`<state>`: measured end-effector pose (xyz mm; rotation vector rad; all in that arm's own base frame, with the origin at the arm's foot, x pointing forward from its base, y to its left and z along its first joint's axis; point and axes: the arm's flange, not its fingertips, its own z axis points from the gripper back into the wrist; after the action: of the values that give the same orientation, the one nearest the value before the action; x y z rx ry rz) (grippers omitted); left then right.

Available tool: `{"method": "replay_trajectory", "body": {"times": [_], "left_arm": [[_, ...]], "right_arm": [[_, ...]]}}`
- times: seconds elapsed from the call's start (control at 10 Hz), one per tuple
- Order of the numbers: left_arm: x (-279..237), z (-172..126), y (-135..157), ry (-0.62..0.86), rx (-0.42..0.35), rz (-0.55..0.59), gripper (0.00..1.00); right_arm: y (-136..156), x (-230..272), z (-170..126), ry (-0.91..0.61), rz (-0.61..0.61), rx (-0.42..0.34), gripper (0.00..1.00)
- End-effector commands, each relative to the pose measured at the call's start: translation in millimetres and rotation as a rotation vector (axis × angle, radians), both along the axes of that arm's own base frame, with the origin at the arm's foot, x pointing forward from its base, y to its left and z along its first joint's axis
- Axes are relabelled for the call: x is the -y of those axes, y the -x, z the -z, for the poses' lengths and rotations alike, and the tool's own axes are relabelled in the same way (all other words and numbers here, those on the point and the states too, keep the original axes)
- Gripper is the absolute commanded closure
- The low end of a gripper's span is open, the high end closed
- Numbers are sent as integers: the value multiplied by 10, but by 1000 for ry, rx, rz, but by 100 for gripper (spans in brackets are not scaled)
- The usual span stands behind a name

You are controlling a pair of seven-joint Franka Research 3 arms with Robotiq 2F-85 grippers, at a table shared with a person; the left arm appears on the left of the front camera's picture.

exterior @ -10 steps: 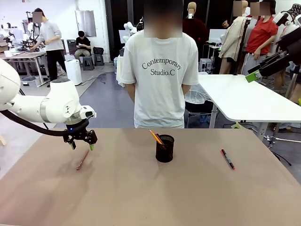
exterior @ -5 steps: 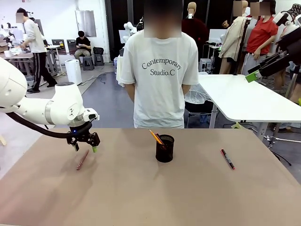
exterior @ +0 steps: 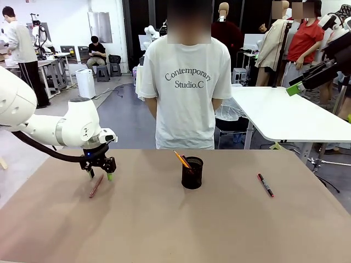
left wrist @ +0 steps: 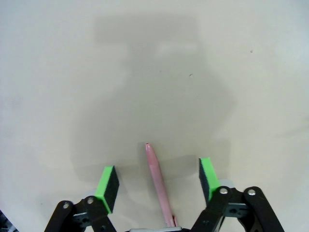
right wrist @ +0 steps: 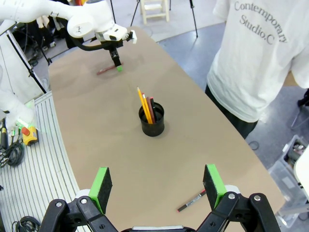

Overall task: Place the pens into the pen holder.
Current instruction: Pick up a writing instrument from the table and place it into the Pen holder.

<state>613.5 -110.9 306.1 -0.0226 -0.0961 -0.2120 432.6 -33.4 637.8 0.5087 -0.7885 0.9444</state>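
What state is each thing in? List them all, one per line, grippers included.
left gripper: open, straddling the pink pen
right gripper: open, empty, above the table
pink pen: lying flat on the table, not clamped
pencil: standing tilted in the pen holder
marker: lying flat on the table, apart from the pen holder
pen holder: upright
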Motion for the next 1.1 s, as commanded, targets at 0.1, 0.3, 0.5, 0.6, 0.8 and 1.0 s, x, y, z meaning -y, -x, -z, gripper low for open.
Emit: {"method": "replay_trajectory", "body": {"times": [0.1, 0.3, 0.5, 0.6, 0.8, 1.0], "left_arm": [[-5, -30, -35, -39, 0, -2, 68], [8, -41, -28, -51, -5, -8, 100], [26, -58, 21, -75, -22, -31, 100], [30, -67, 34, -93, -33, -43, 100], [49, -119, 83, -100, -55, -52, 100], [29, -254, 143, 15, -65, -26, 100]], "right_arm": [[1, -14, -2, -10, -5, 8, 0], [1, -14, -2, -10, -5, 8, 0], [1, -14, -2, -10, -5, 8, 0], [1, -14, -2, -10, -5, 8, 0], [1, -14, -2, -10, -5, 8, 0], [1, -14, -2, -10, -5, 8, 0]]}}
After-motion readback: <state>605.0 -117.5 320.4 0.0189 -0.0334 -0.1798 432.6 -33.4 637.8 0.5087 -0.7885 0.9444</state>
